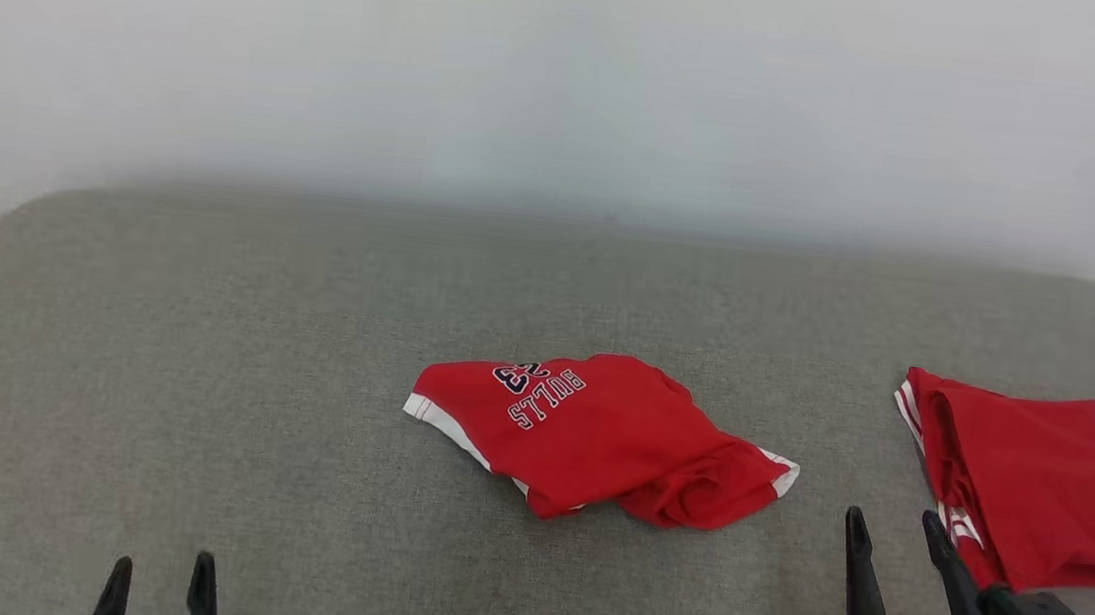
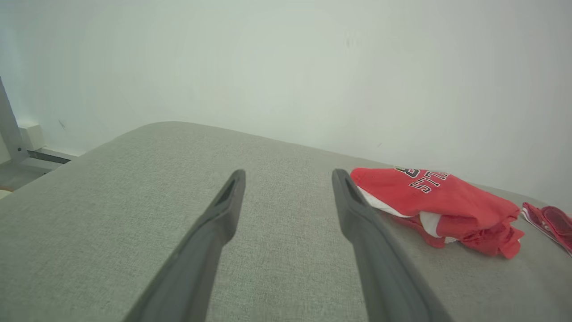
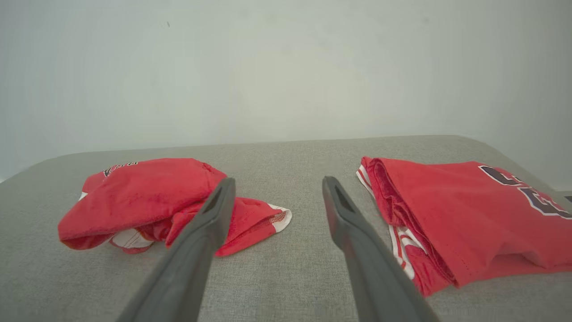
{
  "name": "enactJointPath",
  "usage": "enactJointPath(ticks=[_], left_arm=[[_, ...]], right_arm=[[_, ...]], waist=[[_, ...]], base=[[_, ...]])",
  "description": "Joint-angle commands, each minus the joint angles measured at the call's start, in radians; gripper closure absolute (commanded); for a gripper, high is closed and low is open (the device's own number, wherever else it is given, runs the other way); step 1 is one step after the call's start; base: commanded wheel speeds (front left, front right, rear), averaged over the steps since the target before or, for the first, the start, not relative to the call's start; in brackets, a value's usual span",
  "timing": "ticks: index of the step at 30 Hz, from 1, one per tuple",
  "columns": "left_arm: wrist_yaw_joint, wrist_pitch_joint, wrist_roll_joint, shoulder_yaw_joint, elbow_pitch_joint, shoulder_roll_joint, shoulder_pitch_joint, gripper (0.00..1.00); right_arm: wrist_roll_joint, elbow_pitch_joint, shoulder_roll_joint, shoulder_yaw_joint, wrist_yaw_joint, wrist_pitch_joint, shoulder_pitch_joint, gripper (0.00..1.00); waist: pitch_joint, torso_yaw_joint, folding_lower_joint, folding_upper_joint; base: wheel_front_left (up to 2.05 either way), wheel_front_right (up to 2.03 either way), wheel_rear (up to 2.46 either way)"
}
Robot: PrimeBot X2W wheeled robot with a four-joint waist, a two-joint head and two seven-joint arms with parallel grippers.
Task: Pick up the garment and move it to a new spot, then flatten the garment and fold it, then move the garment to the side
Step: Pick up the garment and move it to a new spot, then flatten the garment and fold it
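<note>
Nearest, at the bottom edge of the head view, the left gripper (image 1: 160, 572) and right gripper (image 1: 893, 527) both stand with jaws wide, holding nothing and touching no cloth. Farther out on the grey pad (image 1: 305, 324) lies the crumpled garment (image 1: 596, 433), its long axis running 10 to 4 o'clock. It sits at 2 o'clock from the left gripper and 10 o'clock from the right, which I judge the nearer. A folded jersey (image 1: 1033, 485) lies at 1 o'clock, just beside the right gripper.

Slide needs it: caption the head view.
Open left gripper and right gripper face a crumpled red jersey; a folded jersey lies right, on a grey cushion.
</note>
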Motion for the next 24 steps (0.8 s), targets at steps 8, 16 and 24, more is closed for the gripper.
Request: enactJointPath(ticks=[8, 16, 24], left_arm=[[-0.008, -0.003, 0.014, -0.001, 0.005, -0.010, 0.001, 0.00], [-0.011, -0.003, 0.016, -0.003, 0.014, -0.015, 0.004, 0.00], [-0.004, -0.003, 0.024, -0.006, 0.028, -0.019, -0.009, 0.00]], right_arm=[[-0.002, 0.001, 0.000, 0.012, -0.002, 0.006, 0.007, 0.00], [-0.003, -0.001, 0.000, 0.023, -0.002, 0.009, 0.009, 0.00], [-0.004, -0.002, 0.000, 0.048, -0.002, 0.017, -0.004, 0.00]], waist=[[-0.003, -0.012, 0.0001, 0.0000], [-0.002, -0.015, 0.0001, 0.0000], [0.010, -0.045, 0.0001, 0.0000]], base=[[0.00, 0.00, 0.00], [0.00, 0.00, 0.00], [0.00, 0.00, 0.00]])
